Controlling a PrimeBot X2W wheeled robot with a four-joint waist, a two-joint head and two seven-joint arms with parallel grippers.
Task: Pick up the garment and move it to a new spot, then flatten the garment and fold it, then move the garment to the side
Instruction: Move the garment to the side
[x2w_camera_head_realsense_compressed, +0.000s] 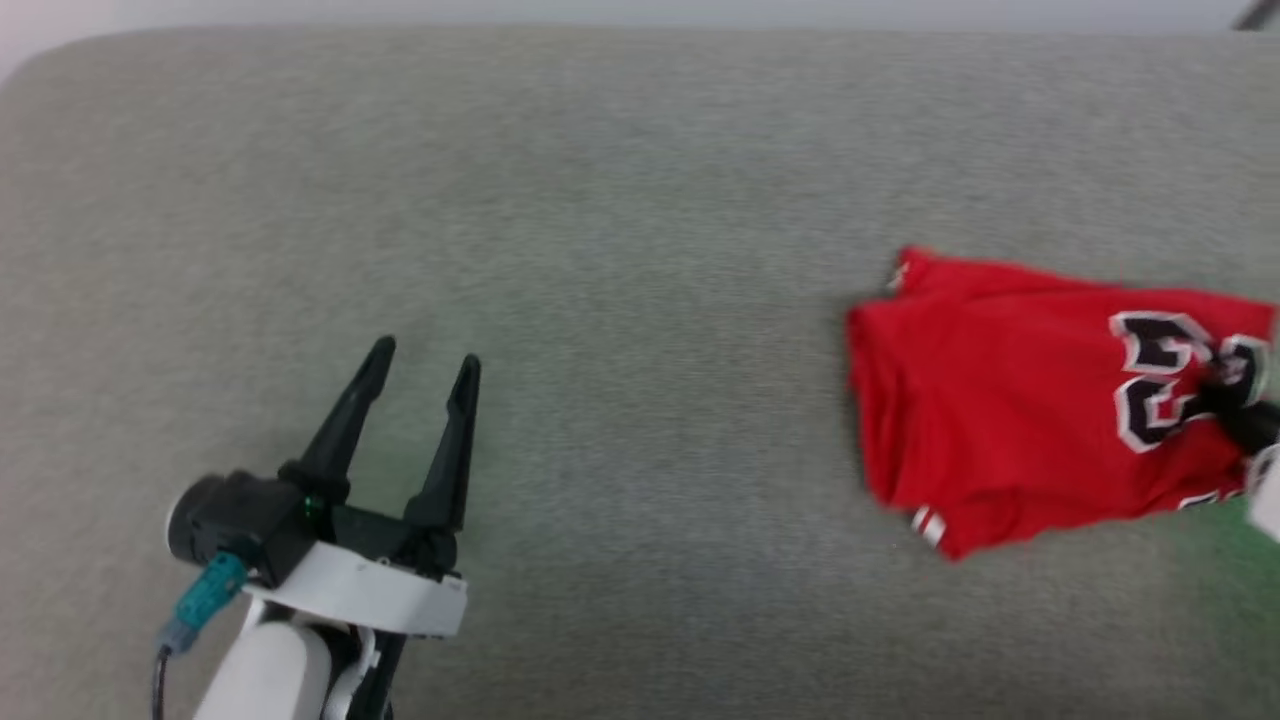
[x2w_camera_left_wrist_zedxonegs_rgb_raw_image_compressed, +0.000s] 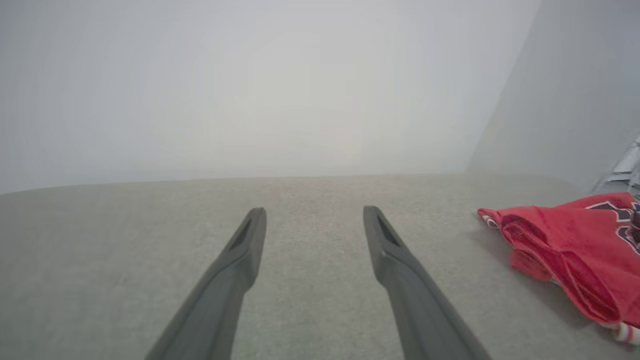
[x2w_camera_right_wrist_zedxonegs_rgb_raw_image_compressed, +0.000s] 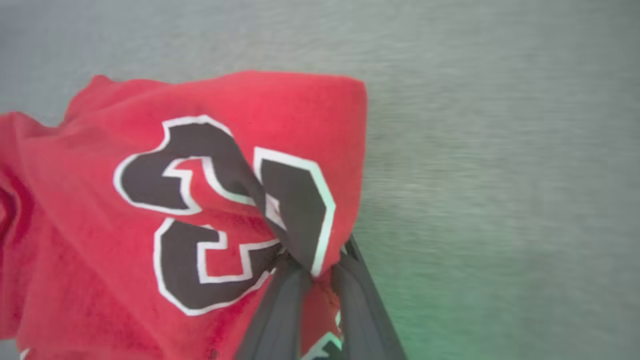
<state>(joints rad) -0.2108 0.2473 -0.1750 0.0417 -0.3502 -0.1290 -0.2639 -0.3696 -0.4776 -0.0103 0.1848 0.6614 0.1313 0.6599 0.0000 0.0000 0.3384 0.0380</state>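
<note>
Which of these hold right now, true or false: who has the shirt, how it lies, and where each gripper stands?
1. The right gripper is shut on the garment, pinching fabric at the black number. True.
2. The left gripper grips a corner of the garment. False: its fingers stand open over the bare grey surface, apart from the garment.
3. The garment lies spread flat. False: it is bunched and folded over itself.
4. The garment sits on the robot's right side of the grey surface. True.
</note>
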